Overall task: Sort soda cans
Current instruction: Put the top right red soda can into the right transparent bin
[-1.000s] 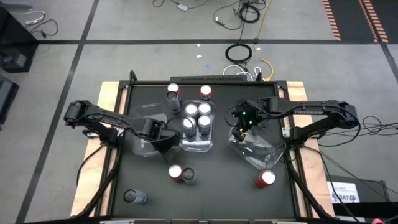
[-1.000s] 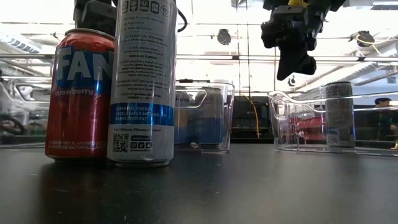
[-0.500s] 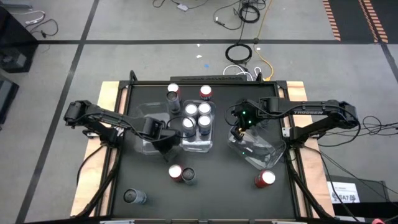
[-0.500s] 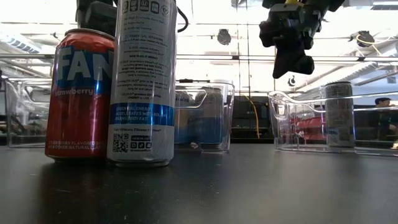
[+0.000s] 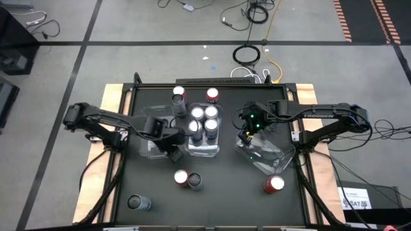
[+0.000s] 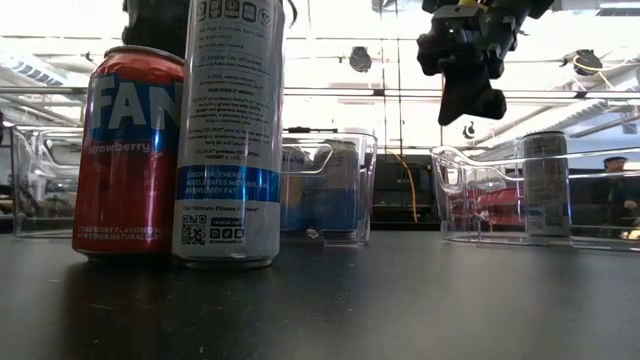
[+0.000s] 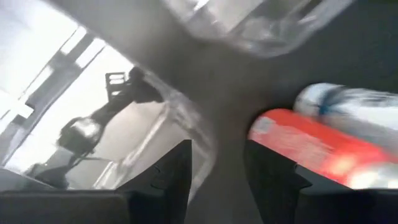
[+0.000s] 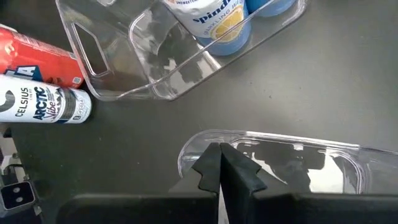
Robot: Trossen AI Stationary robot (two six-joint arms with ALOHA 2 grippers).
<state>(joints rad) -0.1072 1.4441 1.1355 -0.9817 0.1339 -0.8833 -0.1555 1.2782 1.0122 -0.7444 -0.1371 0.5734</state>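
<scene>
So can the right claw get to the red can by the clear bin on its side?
Probably yes. The red round-topped soda can stands alone on the dark table beside the clear plastic bin, and the shut right claw hovers nearby.

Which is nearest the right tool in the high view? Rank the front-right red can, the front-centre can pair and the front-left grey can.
1. Red can, front right, nearest the right tool.
2. Can pair, front centre.
3. Grey can, front-left corner, farthest.
</scene>
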